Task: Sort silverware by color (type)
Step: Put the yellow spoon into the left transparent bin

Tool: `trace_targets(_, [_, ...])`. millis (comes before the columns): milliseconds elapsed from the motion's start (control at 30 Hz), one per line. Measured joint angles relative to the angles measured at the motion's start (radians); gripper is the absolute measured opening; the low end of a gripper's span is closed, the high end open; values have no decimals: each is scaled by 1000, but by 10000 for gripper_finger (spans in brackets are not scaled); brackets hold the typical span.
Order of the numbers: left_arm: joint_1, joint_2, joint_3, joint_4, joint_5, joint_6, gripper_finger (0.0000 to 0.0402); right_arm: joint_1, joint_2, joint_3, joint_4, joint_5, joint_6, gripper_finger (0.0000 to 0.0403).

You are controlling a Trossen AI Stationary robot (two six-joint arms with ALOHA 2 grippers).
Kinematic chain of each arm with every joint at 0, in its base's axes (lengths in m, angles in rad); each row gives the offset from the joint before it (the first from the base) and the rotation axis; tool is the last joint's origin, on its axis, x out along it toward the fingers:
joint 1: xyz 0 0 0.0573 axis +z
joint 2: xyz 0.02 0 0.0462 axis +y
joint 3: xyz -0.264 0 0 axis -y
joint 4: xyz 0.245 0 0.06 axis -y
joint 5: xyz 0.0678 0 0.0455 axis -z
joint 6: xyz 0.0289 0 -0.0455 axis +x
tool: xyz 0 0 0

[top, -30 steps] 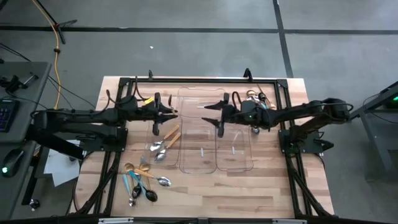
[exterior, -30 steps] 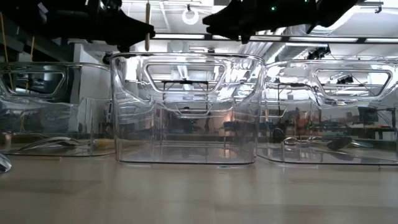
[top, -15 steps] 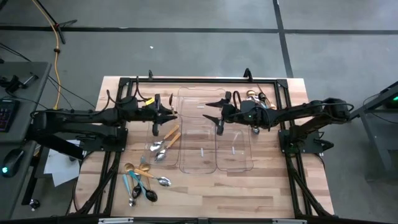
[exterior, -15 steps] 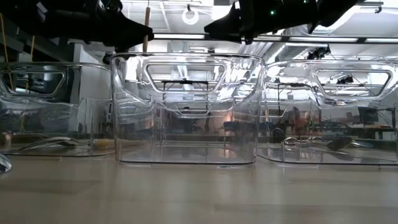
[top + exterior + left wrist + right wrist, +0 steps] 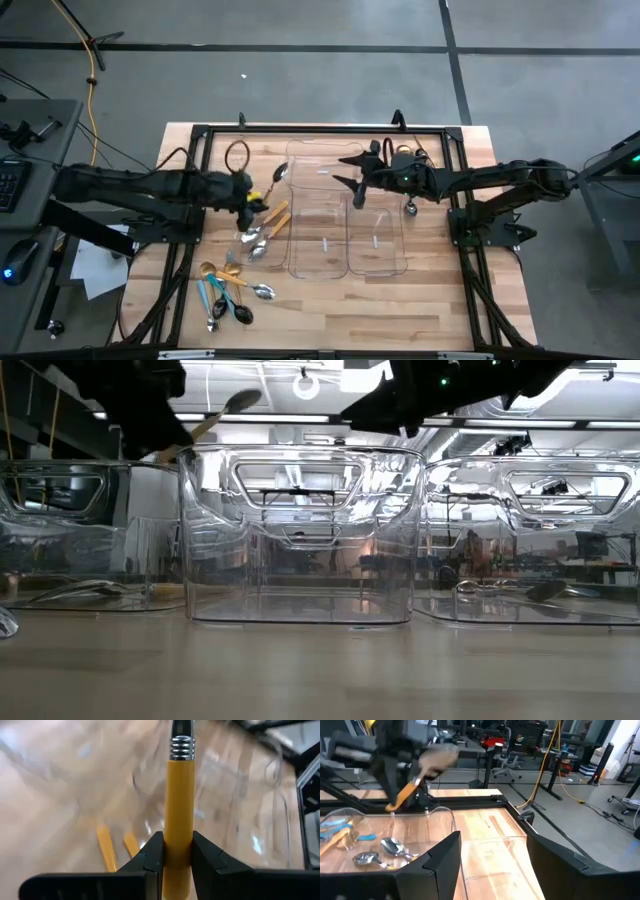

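The left jaws (image 5: pixel 174 857) clamp the orange handle of a spoon (image 5: pixel 265 187) and hold it in the air above the left tray (image 5: pixel 262 165) — the bowl points toward the middle tray (image 5: pixel 318 268), the handle slants down to the arm. In the low view the spoon (image 5: pixel 215 418) shows tilted, its bowl over the middle tray's rim. The right jaws (image 5: pixel 352 170) stand wide and hold nothing, above the far end of the middle tray, near the right tray (image 5: pixel 378 262). Inside the left tray lie two more orange-handled spoons (image 5: pixel 262 230), side by side on its floor. More silverware lies on the tabletop (image 5: pixel 330 310) in front of the left tray — gold pieces (image 5: pixel 212 270), blue-handled pieces (image 5: pixel 210 300) and a silver-bowled spoon (image 5: pixel 262 291), bunched close together.
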Motion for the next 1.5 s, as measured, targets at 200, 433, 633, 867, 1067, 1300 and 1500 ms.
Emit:
trace_targets(200, [-151,72,-2,-101,-1,-270,47,1,-30,0,-28,-3,37,210])
trace_targets(433, [-244,191,-2,-112,26,-430,47,1,-31,0,-35,-3,35,210])
trace_targets(633, [-251,286,-2,-113,85,-470,47,0,-31,0,-35,-3,26,210])
trace_targets(867, [-217,386,-2,-124,114,-445,47,0,-31,0,-34,-3,21,210])
trace_targets(1067, [-186,453,-1,-128,141,-416,47,0,-31,0,-34,-3,21,210])
trace_targets(1300, [-169,467,3,-132,150,-409,51,0,-31,0,-34,-3,22,210])
trace_targets(1500, [-169,467,-1,-130,144,-407,101,0,-31,0,-34,-3,22,210])
